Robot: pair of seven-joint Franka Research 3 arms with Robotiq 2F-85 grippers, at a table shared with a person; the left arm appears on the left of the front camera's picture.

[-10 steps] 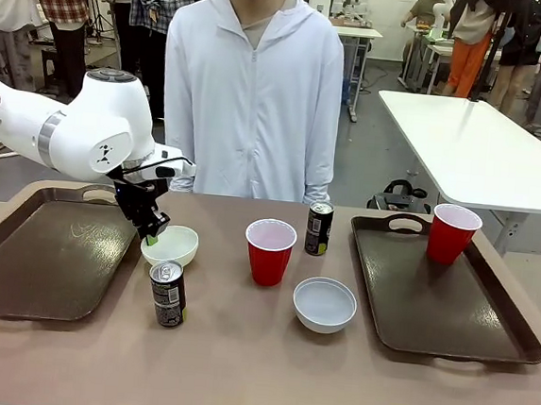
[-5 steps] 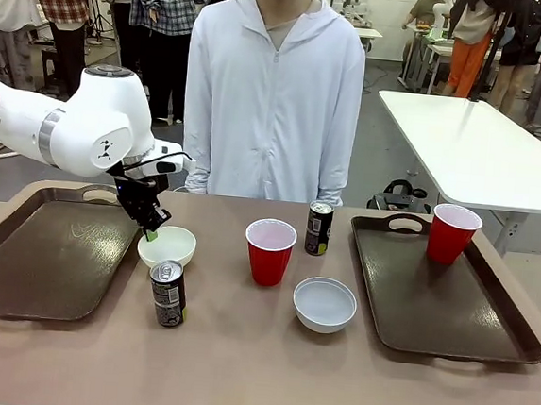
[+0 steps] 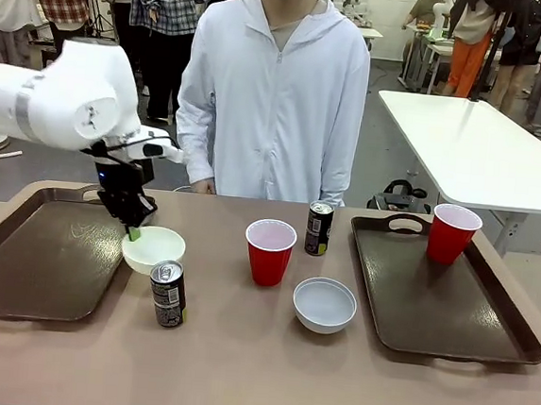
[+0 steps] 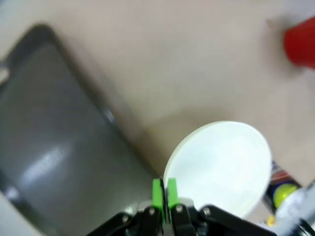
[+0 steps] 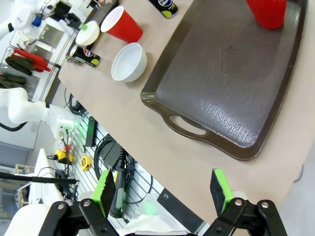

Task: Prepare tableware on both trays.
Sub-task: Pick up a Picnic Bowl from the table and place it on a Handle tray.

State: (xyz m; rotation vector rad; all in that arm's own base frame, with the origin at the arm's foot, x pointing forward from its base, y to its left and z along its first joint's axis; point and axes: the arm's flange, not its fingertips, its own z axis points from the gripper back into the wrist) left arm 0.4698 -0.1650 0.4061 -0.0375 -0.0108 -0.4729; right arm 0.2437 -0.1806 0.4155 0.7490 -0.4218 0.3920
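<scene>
Noting left gripper [image 3: 133,233] pinching white bowl [image 3: 155,249] by rim; we judge left tray [image 3: 28,262] lies just to its left.

Beige-brown tabletop [image 3: 237,370] under the left gripper [image 3: 133,233]. Well off to its right, past the table's far edge: long white table [image 3: 474,154] on grey floor [image 3: 369,164]. Behind the gripper: people [image 3: 51,3] standing, more white desks [image 3: 356,32] farther back. Light even, indoor. Right wrist view: black cables [image 5: 106,147] and red-handled tools [image 5: 24,54] below the table edge.
</scene>
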